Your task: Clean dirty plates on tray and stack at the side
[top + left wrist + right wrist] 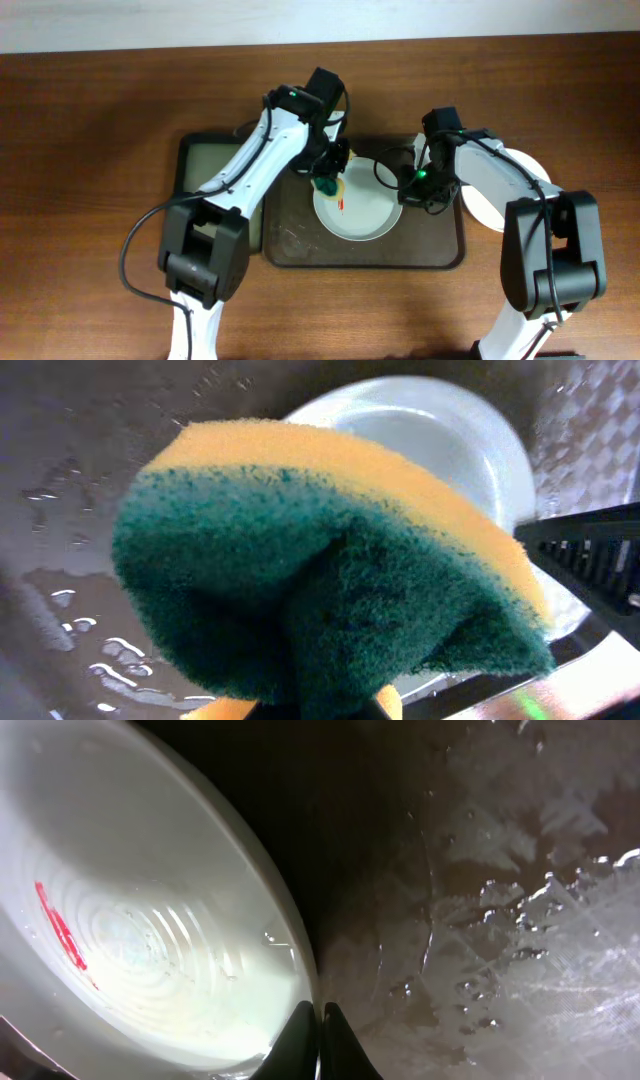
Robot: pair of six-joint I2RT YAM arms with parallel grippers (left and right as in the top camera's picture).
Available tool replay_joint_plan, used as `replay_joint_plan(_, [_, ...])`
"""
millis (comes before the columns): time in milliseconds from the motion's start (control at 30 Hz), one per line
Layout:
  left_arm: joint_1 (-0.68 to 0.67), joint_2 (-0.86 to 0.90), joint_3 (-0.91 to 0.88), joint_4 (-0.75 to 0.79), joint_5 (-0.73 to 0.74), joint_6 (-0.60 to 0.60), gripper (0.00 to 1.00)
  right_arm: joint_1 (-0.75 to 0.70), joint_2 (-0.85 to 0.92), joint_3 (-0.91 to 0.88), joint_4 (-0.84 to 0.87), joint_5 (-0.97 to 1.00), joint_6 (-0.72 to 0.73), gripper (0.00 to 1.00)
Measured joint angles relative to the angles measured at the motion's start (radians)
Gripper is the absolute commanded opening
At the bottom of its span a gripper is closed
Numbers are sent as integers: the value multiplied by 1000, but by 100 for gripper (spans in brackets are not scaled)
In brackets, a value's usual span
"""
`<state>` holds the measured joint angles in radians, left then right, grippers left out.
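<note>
A white plate [362, 212] lies flat in the middle of the tray [300, 245], a large dark brown tray with rounded corners and a low rim that sits at the centre of the bench [90, 150]. The plate is glossy, with a raised rim and faint rings on its floor. A short red smear [58, 925] runs across its inside, left of centre in the overhead view. Drops and thin films of water lie on the tray floor around it.

The right end effector [320, 1025] is at the plate's right edge. Its two dark fingertips are pressed together on the rim, pinching it. A small green light shows on that wrist.

The left end effector [333, 172] hangs over the plate's upper left edge, clamped on a sponge [320, 560] with a dark green scouring face and a yellow foam back. The sponge is bunched into a fold where it is gripped. In the left wrist view it hides the fingers almost entirely and fills most of the frame, with the plate behind it. From the overhead view the sponge is at the plate's rim, just beside the smear. Whether it touches the plate cannot be told.

To the right of the tray, on the bare bench, lies a second white plate [483, 212], partly covered by the right arm. Whether it is one plate or a stack cannot be told. Against the tray's left side sits a smaller tray [212, 160], dark with a greenish floor, half hidden under the left arm.
</note>
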<state>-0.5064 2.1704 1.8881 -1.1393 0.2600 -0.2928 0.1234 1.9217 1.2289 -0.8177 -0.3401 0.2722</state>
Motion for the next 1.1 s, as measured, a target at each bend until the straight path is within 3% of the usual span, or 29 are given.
replay_joint_plan(200, [-8, 18, -5, 3, -2, 0, 0, 0, 0, -5, -21, -37, 44, 4])
replay_joint_plan(300, [-8, 18, -5, 3, -3, 0, 0, 0, 0, -11, -27, -60, 70, 27])
replay_joint_plan(333, [-8, 18, -5, 3, -3, 0, 0, 0, 0, -14, -26, -64, 80, 28])
replay_joint_plan(433, [-8, 18, -5, 4, -4, 0, 0, -5, 0, -17, -23, -72, 78, 26])
replay_joint_plan(567, [-8, 18, -5, 4, -18, 0, 0, -38, 0, 7, -43, -79, 46, 5])
replay_joint_plan(633, [-8, 18, -5, 4, -26, 0, 0, -52, 0, 18, -41, -81, 32, 6])
replay_joint_plan(733, [-8, 18, -5, 4, -33, 0, 0, -55, 0, 19, -33, -81, 23, 18])
replay_joint_plan(1100, [-8, 18, -5, 3, -34, 0, 0, 4, 0, 14, 30, -14, 3, 14])
